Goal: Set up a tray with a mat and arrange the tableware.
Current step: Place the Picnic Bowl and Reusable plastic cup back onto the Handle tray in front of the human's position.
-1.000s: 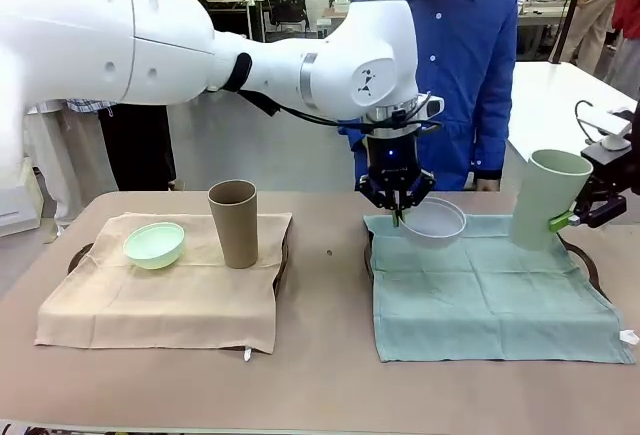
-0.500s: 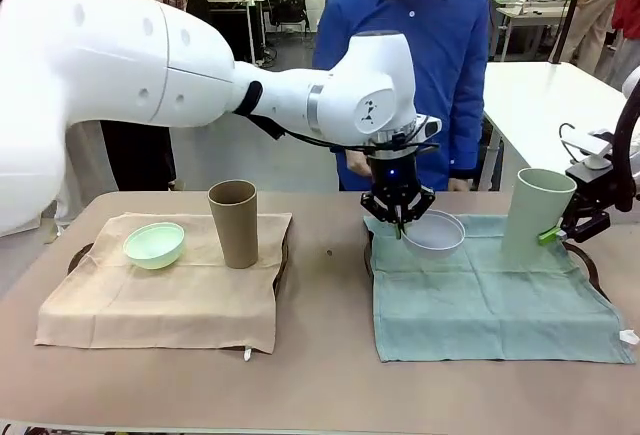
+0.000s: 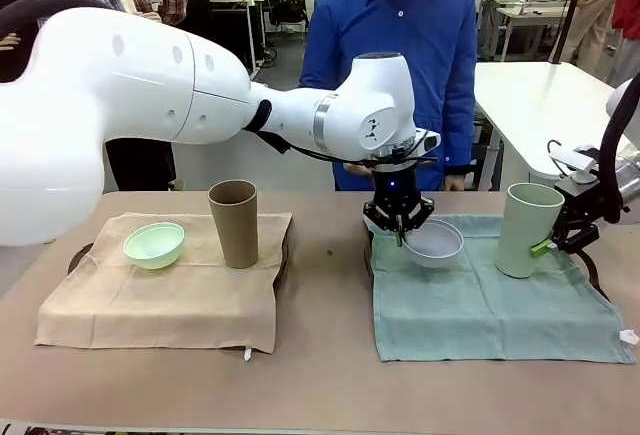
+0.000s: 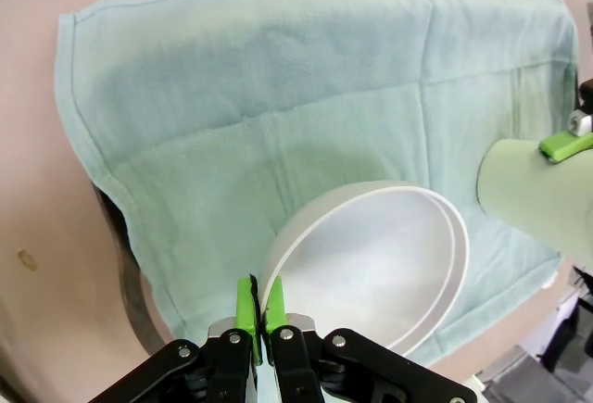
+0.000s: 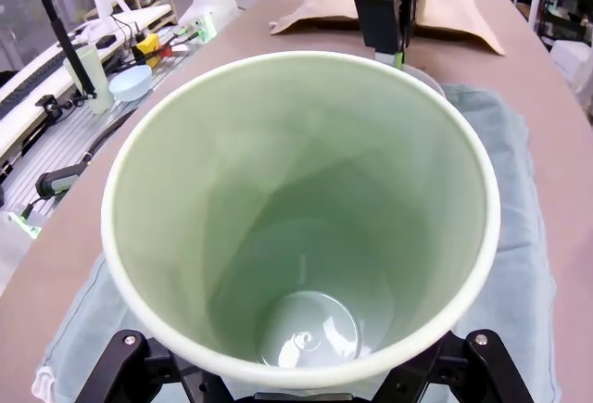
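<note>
Two-arm table setting, right-hand place. My left gripper [image 3: 401, 236] is pinched tight on the near-left rim of the white bowl [image 3: 434, 242], one green pad inside the wall and one outside, as the left wrist view confirms [image 4: 260, 314]. The bowl hangs tilted just above the far-left part of the green mat [image 3: 480, 300]; compared with a second ago it has come lower and slightly toward the mat's middle, though I judge it not yet resting flat.

My right gripper [image 3: 560, 237] grasps the pale-green cup [image 3: 527, 229] by its side, fingers spread around the wall. A second ago the cup leaned, raised over the mat's far-right corner; it now stands nearly upright with its base at or on the cloth near the right edge. Whether the base bears weight I cannot tell. The right wrist view looks straight down into the cup's empty interior [image 5: 301, 227].

On the tan mat [image 3: 160, 300] at the tabletop's left side, the mint-green bowl [image 3: 154, 244] and tan-brown cup [image 3: 233, 222] stand unchanged, bowl left of cup.

Meaning for the task: the left place appears complete; the right place lacks only set-down and release of both pieces. A person in a blue shirt [image 3: 400, 55] stands at the far edge.
</note>
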### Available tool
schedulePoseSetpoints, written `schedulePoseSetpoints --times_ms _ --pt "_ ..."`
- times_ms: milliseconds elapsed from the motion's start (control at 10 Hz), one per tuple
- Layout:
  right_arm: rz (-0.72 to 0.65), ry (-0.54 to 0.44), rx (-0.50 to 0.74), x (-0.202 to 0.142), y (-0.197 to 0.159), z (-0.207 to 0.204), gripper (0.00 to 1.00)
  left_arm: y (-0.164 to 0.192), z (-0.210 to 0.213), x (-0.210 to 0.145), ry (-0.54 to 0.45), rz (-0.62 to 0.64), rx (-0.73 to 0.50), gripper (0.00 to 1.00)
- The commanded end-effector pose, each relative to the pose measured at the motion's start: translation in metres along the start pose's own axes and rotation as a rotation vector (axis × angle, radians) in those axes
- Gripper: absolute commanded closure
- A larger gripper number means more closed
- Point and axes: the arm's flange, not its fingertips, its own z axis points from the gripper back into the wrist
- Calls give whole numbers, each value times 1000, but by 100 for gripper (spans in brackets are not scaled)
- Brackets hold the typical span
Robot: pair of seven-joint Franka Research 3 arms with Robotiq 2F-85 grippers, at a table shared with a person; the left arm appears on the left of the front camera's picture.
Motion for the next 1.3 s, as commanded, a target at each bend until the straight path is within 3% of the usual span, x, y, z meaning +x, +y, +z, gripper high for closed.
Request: schedulePoseSetpoints --times_ms 0,400,500,600,700,800,1000,1100,1200 --pt "-15 29 13 -14 -10 3 18 2 -4 7 -11 -26 -10 96" --pt "-15 37 12 -16 -11 1 18 4 -15 11 23 -18 5 96" --pt "-14 44 13 -16 -11 2 18 4 -16 11 30 -15 10 82" --pt "-23 59 16 -16 -11 3 0 4 -17 11 34 -14 12 36" --pt "-39 115 8 -13 -8 5 0 4 -14 10 33 -9 13 22" --pt "-98 224 3 -7 -5 8 0 4 -9 8 30 -5 16 0" --pt "-159 354 36 7 7 19 0 8 6 2 47 -3 29 0" --pt "-172 401 38 14 12 24 0 9 12 0 52 -1 33 43" --pt "-180 442 27 22 19 30 0 9 20 -4 54 -5 46 0"
